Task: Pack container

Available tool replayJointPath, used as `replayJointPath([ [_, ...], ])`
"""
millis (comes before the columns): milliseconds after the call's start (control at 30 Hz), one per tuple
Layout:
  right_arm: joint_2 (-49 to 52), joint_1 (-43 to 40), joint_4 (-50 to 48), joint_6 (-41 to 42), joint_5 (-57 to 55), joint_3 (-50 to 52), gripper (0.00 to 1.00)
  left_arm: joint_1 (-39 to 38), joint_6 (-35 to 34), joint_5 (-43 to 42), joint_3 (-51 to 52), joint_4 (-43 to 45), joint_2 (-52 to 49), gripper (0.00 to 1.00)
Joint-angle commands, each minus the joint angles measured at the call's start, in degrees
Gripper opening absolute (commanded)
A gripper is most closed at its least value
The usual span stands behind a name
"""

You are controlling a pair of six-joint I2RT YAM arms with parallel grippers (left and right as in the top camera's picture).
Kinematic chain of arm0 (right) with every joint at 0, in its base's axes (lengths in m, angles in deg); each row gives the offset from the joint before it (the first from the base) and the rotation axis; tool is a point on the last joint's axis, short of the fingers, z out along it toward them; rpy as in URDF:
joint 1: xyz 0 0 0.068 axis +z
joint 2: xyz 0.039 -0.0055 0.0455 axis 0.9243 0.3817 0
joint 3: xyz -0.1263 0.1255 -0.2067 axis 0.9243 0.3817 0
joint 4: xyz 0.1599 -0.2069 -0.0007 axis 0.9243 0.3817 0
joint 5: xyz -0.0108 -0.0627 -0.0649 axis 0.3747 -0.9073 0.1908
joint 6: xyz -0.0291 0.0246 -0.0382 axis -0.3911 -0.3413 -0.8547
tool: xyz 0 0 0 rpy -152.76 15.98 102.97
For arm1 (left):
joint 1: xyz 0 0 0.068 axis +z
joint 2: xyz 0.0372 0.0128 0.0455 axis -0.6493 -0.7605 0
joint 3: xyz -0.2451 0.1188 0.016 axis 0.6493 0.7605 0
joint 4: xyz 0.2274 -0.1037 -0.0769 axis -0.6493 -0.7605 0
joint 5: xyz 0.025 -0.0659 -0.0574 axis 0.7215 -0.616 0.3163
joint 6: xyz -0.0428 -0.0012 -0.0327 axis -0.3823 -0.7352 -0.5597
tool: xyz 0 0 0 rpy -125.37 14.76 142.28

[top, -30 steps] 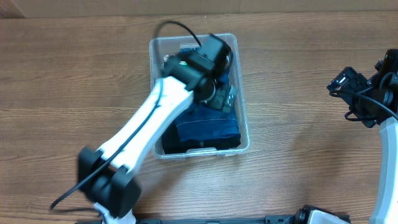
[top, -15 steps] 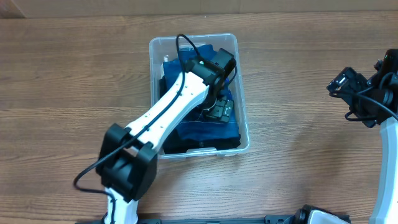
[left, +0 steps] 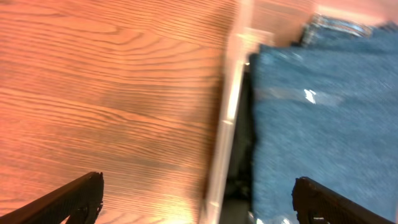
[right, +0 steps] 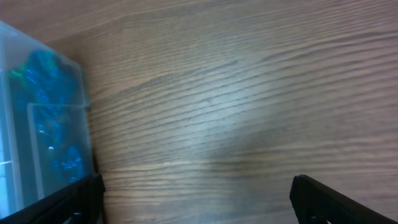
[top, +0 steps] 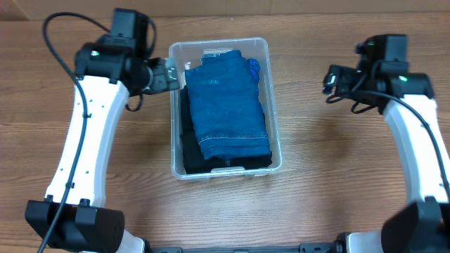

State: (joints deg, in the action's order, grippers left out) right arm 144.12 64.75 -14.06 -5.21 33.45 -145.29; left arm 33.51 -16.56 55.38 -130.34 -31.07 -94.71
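Note:
The clear container (top: 173, 140) stands in the middle of the table. Folded blue jeans (top: 228, 105) lie in it on top of a black garment (top: 188, 156). My left gripper (top: 171, 74) is open and empty at the container's left rim. In the left wrist view, my left gripper (left: 199, 205) straddles the rim (left: 225, 124), with one finger over the table and one over the jeans (left: 323, 124). My right gripper (top: 329, 83) is open and empty over bare table to the right of the container. In the right wrist view, my right gripper (right: 196, 199) has the container's corner (right: 37, 130) at its left.
The wooden table (top: 351, 161) surrounds the container. A small bright blue item (top: 254, 68) shows at the container's right wall beside the jeans. A strip of cardboard-coloured surface (top: 316, 5) runs along the table's far edge.
My left arm has pulled out of the container and swung to its left rim, empty. The jeans now lie flat in the container. My right arm has moved left, nearer the container.

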Motion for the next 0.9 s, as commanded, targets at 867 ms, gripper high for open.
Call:
replayJointPath([
  [867,-52.0,2.27,8.9,-1.86,2.56,25.24,1.0,9.75,5.49,2.23,43.78,6.71,66.4,1.0],
])
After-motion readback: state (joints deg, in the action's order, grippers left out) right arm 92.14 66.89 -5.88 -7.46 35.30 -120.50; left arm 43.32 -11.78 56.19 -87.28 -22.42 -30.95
